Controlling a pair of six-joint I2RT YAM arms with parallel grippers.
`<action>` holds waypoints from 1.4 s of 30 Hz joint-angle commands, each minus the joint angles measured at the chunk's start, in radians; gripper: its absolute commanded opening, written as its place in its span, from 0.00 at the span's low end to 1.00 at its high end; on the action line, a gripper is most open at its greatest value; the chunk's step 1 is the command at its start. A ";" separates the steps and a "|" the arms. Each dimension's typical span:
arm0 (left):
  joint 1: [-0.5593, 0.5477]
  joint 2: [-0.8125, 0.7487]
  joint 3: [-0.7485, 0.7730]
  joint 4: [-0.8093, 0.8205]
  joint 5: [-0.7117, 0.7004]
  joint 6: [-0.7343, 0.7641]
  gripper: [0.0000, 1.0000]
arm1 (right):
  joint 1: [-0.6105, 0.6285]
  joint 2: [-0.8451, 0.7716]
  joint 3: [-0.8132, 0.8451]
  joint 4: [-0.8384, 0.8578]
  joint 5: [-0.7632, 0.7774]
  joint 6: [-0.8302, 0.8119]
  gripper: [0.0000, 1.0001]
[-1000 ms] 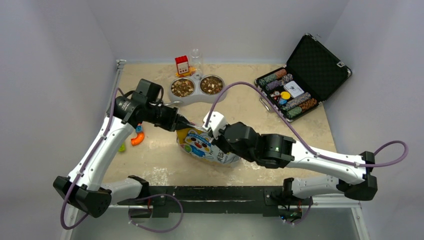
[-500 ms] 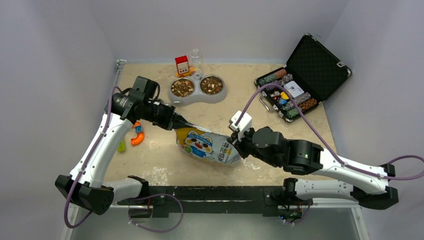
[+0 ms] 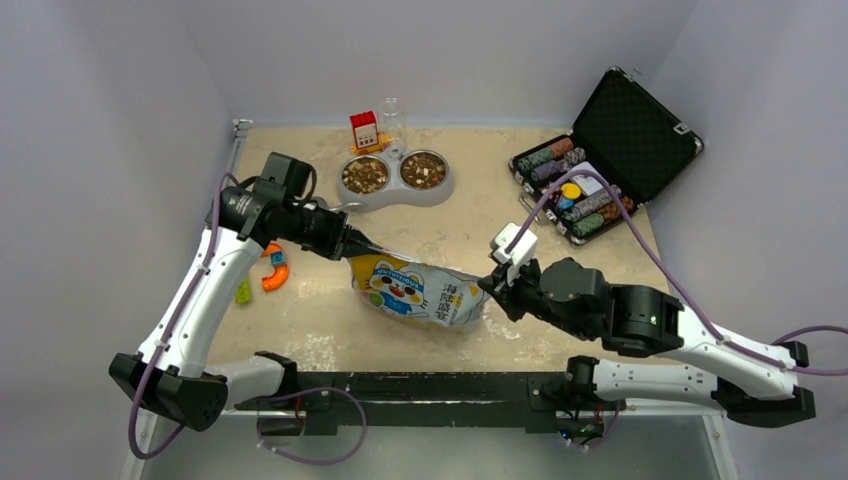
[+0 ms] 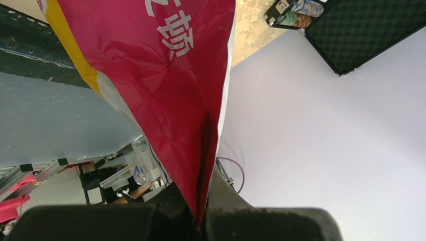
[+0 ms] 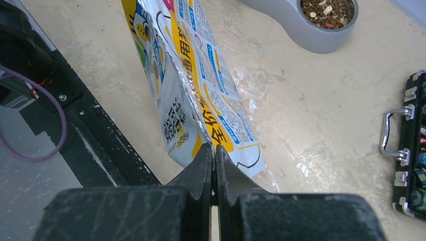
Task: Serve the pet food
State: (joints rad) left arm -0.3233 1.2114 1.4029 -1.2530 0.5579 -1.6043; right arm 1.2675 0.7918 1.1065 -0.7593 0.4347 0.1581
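The marbled beige desk (image 3: pixel 480 215) takes up most of what I can see, with the two arms reaching in from its near edge. At the far right corner a black case (image 3: pixel 640 120) lies open, lid tipped back, its tray packed with rows of coloured poker chips (image 3: pixel 590 205). Near the middle of the desk, closer to the near edge, a white-and-yellow bag (image 3: pixel 415 292) with a cartoon cat printed on it is stretched lengthwise between the arms. Along the far edge sits a grey double feeder (image 3: pixel 395 192), and the pet food (image 3: pixel 365 176) is there, brown kibble filling both its bowls. The left gripper (image 3: pixel 352 245) is clamped on the bag's left end, the red foil pinched flat between its fingers. The right gripper (image 5: pixel 213 149) has its jaws pressed together at the bag's opposite end; the folded seam runs right into the tips, so it looks to be gripping that edge, though the fingers hide the contact itself. Behind the feeder stand a small red box (image 3: pixel 364 130) and a clear glass (image 3: pixel 392 115). Near the left edge lies an orange toy (image 3: pixel 273 272)
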 commanded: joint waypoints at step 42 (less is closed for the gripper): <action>0.017 -0.287 -0.125 -0.003 -0.204 -0.131 0.76 | 0.023 0.472 0.507 -0.052 -0.270 -0.260 0.66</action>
State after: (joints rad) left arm -0.2916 0.9413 1.2942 -1.2377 0.3592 -1.7218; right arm 1.2610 1.2881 1.6268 -0.8539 0.2230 -0.0570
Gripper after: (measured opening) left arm 0.757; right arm 0.662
